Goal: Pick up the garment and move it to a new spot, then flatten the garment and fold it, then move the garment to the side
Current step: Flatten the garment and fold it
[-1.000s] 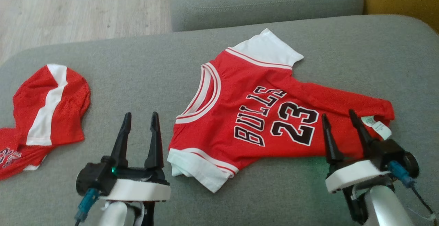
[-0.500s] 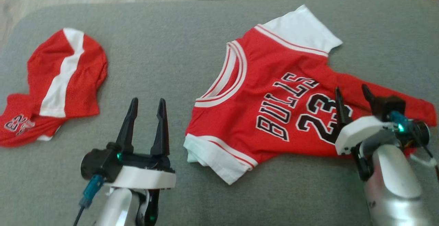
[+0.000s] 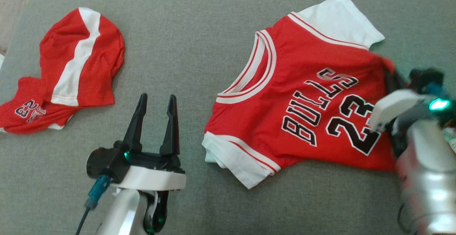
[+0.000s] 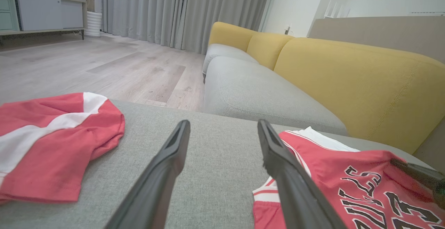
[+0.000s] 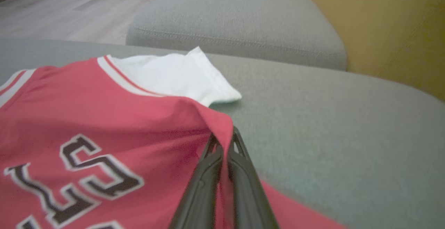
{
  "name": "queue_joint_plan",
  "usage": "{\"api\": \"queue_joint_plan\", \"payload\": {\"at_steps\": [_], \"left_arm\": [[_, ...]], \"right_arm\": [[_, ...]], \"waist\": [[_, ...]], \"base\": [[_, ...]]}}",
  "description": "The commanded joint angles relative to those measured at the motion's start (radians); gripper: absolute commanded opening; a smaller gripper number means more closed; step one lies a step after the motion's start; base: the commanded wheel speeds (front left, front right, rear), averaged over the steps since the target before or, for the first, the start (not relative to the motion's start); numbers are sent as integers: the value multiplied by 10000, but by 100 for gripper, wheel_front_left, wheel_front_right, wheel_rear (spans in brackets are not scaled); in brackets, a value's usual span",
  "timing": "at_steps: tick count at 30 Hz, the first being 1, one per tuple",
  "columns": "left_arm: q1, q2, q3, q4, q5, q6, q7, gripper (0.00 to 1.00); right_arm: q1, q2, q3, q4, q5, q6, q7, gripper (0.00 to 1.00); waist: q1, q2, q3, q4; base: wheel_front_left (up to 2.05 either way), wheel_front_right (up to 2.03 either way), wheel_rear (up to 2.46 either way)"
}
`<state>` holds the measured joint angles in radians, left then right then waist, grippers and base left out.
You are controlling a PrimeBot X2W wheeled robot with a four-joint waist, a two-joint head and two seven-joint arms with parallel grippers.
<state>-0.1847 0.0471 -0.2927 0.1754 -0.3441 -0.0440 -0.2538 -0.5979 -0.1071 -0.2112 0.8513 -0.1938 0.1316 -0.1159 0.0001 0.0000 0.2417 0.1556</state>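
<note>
- Right gripper [image 5: 224, 141]: jaws are brought together and clamped on a raised fold of the red short-sleeved jersey [image 3: 302, 96] with white sleeves and black "BULLS 23" lettering. In the right wrist view, red fabric is seen pinched between the two dark fingers [image 5: 203, 187].
- The fabric is tented up at the pinch point. The rest of the jersey is spread on the grey fabric sofa cushion [image 3: 185, 42], lettering up, and extends to the left of the right jaws.
- One white sleeve [image 5: 174, 76] is laid flat just beyond the right jaws' tips. The other white sleeve [image 3: 237, 160] is on the side nearer the left jaws.
- In the head view the right gripper is motion-blurred at the jersey's right edge.
- Left gripper [image 3: 156, 101]: jaws are held wide apart with nothing between them, over bare cushion. The jersey's white-banded neckline [image 3: 249, 81] is just to the right of these jaws, not touched.
- A second red garment with a white stripe [image 3: 76, 64] is crumpled well to the left of the left jaws.
- Beyond the jaws, a second grey seat cushion [image 5: 236, 24], a yellow sofa backrest [image 4: 347, 79] and a pale wood floor [image 4: 104, 62] are seen.
</note>
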Motion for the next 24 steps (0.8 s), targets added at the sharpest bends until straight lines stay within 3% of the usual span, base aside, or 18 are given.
{"api": "queue_joint_plan", "payload": {"at_steps": [1, 5, 12, 20, 22, 24], "left_arm": [[-498, 31, 224, -356, -84, 23, -80, 100], [-685, 31, 55, -406, -236, 38, -80, 100], [-975, 31, -234, -439, -548, 105, -80, 100], [-1216, 31, -352, -468, -735, 146, -80, 100], [-1261, 31, -364, -469, -756, 156, -80, 100], [-1290, 31, -361, -457, -765, 181, -80, 100]], "right_arm": [[-729, -186, 268, -395, -164, -9, -114, 0], [-1819, -895, 867, -460, -498, -9, 76, 0], [-3810, -2217, 2830, 267, -654, -9, 298, 0], [-5492, -3085, 4339, 1415, -771, -9, -17, 0], [-5846, -3122, 4463, 1697, -745, -9, -134, 100], [-6066, -3069, 4522, 1983, -676, -9, -254, 100]], "waist": [[-1, 0, 130, 49], [-1, 0, 458, 235], [-1, 0, 1019, 804], [-1, 0, 1442, 1288], [-1, 0, 1489, 1329], [-1, 0, 1478, 1318]], "base": [[0, 0, 0], [0, 0, 0], [0, 0, 0], [0, 0, 0], [0, 0, 0], [0, 0, 0]]}}
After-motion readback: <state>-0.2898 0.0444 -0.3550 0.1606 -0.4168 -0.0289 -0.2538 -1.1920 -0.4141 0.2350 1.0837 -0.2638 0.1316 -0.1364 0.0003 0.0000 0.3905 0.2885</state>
